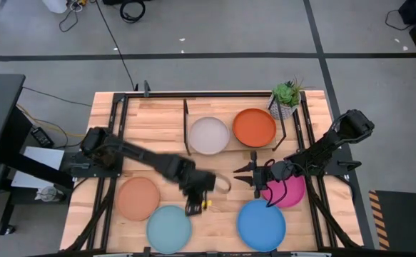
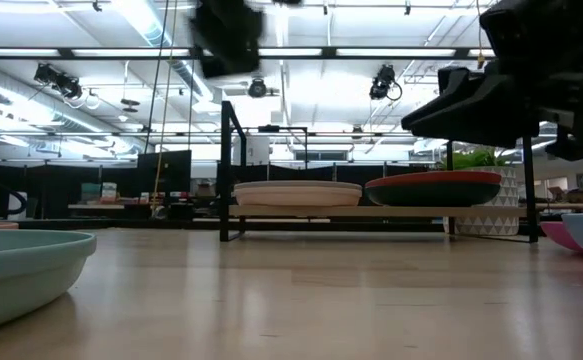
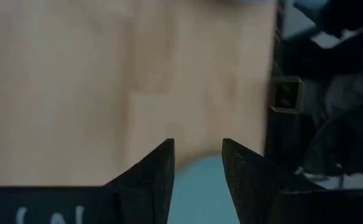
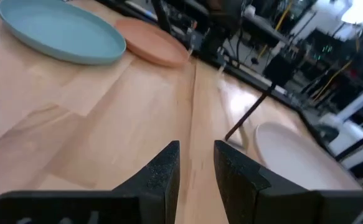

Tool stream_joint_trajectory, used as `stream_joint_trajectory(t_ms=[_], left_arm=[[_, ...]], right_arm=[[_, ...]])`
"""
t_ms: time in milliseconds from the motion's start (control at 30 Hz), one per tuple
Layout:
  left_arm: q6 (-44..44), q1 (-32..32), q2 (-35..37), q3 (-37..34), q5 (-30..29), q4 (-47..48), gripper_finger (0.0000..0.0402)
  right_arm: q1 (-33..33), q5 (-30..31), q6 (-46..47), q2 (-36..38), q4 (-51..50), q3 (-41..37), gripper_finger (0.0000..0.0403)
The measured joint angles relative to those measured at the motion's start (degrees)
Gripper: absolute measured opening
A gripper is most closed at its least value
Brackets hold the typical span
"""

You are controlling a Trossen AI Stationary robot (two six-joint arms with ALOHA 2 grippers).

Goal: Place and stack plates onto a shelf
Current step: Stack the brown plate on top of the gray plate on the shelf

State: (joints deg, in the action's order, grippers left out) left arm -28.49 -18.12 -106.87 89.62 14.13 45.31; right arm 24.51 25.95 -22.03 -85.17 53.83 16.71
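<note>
The shelf (image 1: 230,151) stands at the table's far side and bears the grey-white plate (image 1: 209,135) and the orange plate (image 1: 254,126) side by side. On the table lie the pale peach plate (image 1: 138,198), light blue plate (image 1: 169,228), bright blue plate (image 1: 261,225) and magenta plate (image 1: 290,193). My left gripper (image 1: 192,208) is open, hovering near the light blue plate's far right rim (image 3: 198,186). My right gripper (image 1: 239,170) is open by a narrow gap above the table, between the shelf and the bright blue plate.
A small potted plant (image 1: 286,98) stands at the shelf's far right corner. Black frame rails run along the table's left and right sides. Bare wood (image 1: 225,207) lies between the light blue and bright blue plates. The magenta plate sits partly under my right arm.
</note>
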Motion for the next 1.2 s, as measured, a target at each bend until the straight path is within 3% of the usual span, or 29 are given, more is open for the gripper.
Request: stream_joint_trajectory(t_ms=[333,567,633,1033,1200], left_arm=[[-28.33,-13.66,-1.76,0.07,-13.78,4.34,0.0141],[-51.35,-16.83,-3.13,-0.02,-26.45,26.52,0.0141],[-55.37,-17.19,-3.27,-0.03,-29.71,28.5,0.0139],[-55.04,-17.53,-3.18,-0.39,-31.55,29.0,0.0075],[-53.95,-17.7,-3.06,-7.37,-30.53,20.74,0.0054]], right_arm=[[-1.87,-1.14,-3.31,0.0,2.08,0.0,0.0104],[-3.28,-9.05,-2.77,0.0,4.86,0.04,0.0104],[-3.28,-9.62,-2.48,-0.02,4.67,0.02,0.0104],[-3.21,-10.69,-0.99,-0.02,3.98,0.02,0.0104],[-3.17,-11.1,0.86,-0.02,3.92,0.02,0.0104]])
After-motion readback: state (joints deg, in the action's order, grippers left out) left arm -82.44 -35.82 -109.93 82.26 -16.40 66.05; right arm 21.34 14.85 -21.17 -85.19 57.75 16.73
